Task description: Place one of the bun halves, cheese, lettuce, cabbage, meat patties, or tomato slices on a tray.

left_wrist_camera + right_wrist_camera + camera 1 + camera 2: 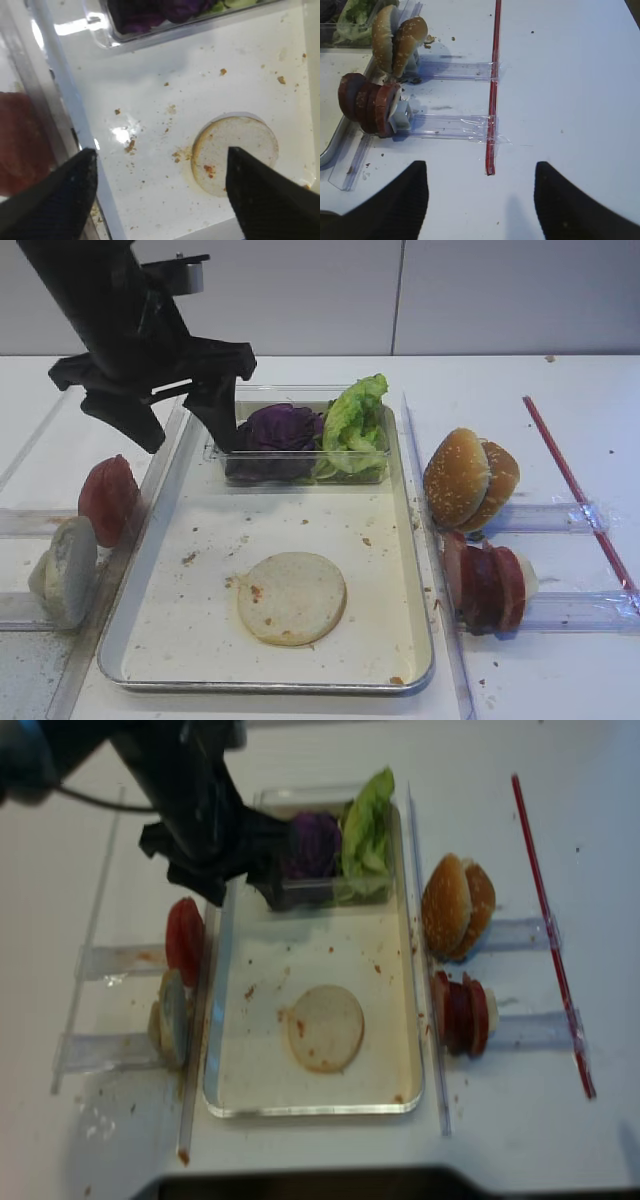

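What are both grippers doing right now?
Left gripper: open, empty, above the tray.
Right gripper: open, empty, over the table.

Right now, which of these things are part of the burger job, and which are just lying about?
Job: tray, bun half on it, lettuce, cabbage, meat patties, tomato slice, sesame buns.
Lying about: red strip, clear plastic box.

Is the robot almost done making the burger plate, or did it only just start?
Only just started: one bun half lies flat on the tray. In hand: nothing; the left gripper hangs open and empty above the tray's far left edge, and the right gripper is open over bare table. Left: the meat patties, tomato slice, lettuce, cabbage and sesame buns are off the tray floor.
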Available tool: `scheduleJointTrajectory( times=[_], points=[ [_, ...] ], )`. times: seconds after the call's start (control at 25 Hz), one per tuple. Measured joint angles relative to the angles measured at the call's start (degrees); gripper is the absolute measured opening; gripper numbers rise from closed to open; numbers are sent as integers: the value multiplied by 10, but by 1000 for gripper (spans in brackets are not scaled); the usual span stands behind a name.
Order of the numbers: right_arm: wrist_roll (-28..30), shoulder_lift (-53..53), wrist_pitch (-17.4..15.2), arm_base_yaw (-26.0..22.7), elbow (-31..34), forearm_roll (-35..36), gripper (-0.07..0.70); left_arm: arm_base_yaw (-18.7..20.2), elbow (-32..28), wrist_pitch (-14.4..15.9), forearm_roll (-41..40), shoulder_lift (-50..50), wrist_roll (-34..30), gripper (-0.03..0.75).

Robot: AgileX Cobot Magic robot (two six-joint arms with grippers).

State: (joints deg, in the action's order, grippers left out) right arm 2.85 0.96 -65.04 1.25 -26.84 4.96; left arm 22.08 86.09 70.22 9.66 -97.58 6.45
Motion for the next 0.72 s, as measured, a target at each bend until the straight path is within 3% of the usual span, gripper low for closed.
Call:
scheduleJointTrajectory(
  times=[0.24,0.56,0.72],
  points=[
    [0,0,0,0,0,0,497,-36,-3,1,-19,27,4,506],
    [0,0,0,0,0,0,497,-113,-6,5,-47,77,-1,489],
    [0,0,0,0,0,0,497,-152,-36,6,-63,109,-5,485]
  ],
)
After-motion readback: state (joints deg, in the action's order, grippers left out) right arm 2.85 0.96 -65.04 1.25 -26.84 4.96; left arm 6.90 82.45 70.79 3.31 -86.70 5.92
